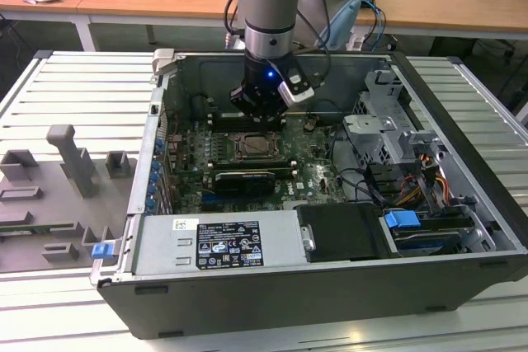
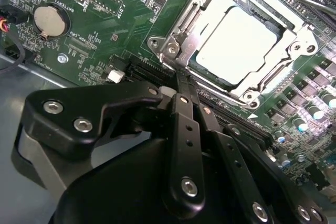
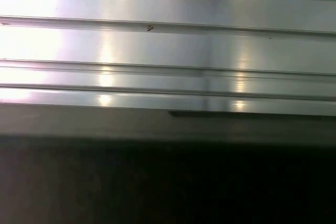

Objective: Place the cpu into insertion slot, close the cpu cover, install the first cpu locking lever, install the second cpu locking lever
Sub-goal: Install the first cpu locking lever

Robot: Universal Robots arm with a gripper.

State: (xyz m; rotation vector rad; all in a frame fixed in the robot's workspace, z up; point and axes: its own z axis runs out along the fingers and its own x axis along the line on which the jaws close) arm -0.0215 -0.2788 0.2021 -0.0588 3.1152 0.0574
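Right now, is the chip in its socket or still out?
In. The second wrist view shows the chip lying flat inside the socket, with the metal cover frame down around it.

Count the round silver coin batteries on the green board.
1: a coin battery sits on the board in the second wrist view, apart from the cpu. Others may be hidden.

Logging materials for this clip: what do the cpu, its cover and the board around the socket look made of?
The cpu: pale matte metal top, apparently; it glares evenly. The cpu cover: bright, likely steel frame with sharp highlights and stamped edges. The circuit board: green laminate with fine printed traces.
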